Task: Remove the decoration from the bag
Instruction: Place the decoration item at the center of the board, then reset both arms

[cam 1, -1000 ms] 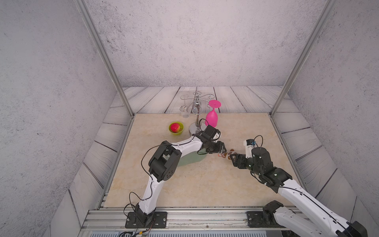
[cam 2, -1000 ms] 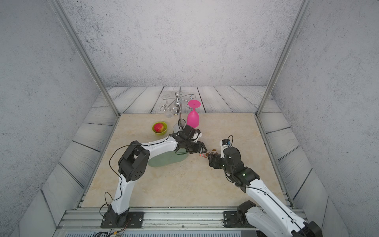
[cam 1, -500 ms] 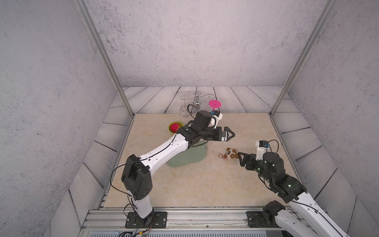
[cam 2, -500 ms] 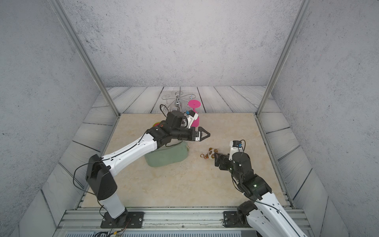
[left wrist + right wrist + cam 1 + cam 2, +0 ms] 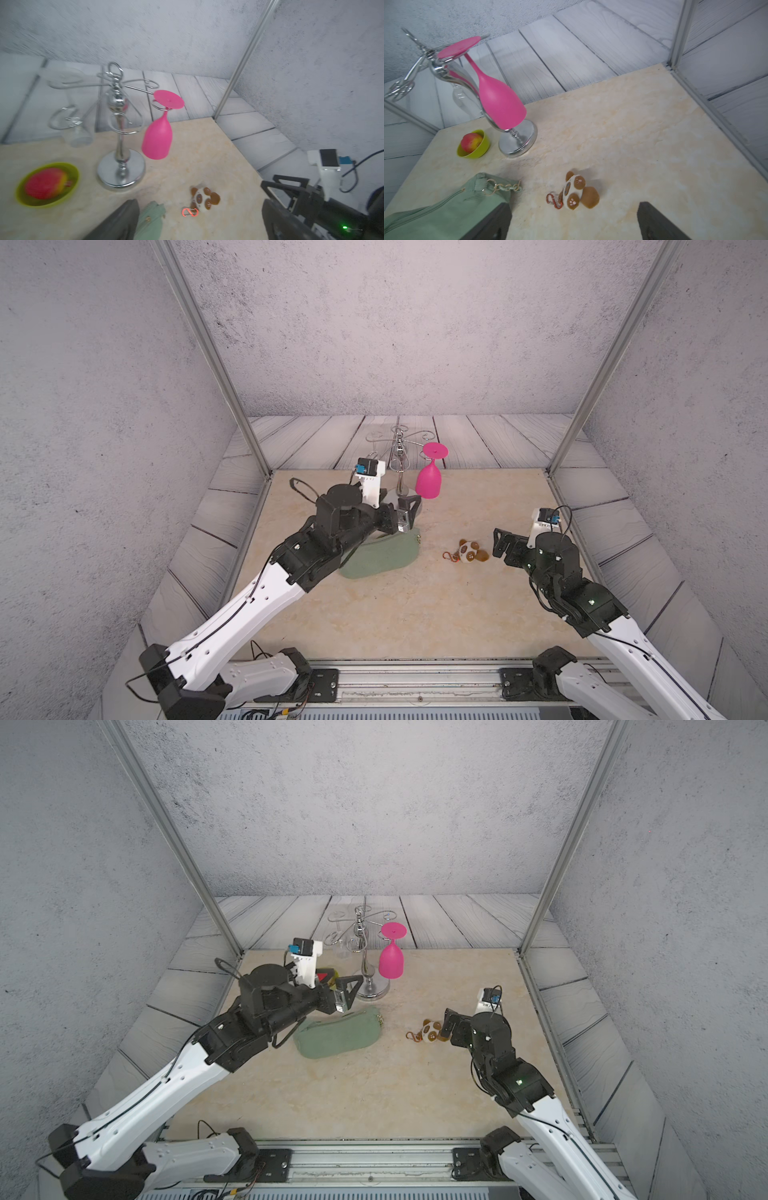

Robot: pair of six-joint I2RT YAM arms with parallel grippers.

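**Charm detached from pouch; both claws spread and empty**

Landmark: the chrome stand (image 5: pixel 400 485), at the back of the bench (image 5: pixel 395 614).

Markings: small print on the white camera mount (image 5: pixel 369 481) of the left arm is too small to read.

Task items: the decoration (image 5: pixel 469 551), a white plush head with brown ears and a red clasp, lies on the bench in front of the stand toward the right arm's side, well apart from its base. The bag (image 5: pixel 382 558) lies just in front of the stand's base. The bag's ring end faces the decoration, with bare bench between them.

Claws: the left claw (image 5: pixel 347 995) hangs spread over the bag's rear edge, just in front of the stand's base, grasping nothing. The right claw (image 5: pixel 575 224) is spread wide and empty, raised well clear of the decoration.

Surroundings: a pink glass (image 5: pixel 430 483) and a clear glass (image 5: pixel 78 135) hang upside down on the stand. A lime bowl (image 5: pixel 481 148) holding an apple (image 5: pixel 471 142) sits beside the base, partly hidden by the left claw in a top view.

Room: open bench lies in front of the bag, to the near edge.
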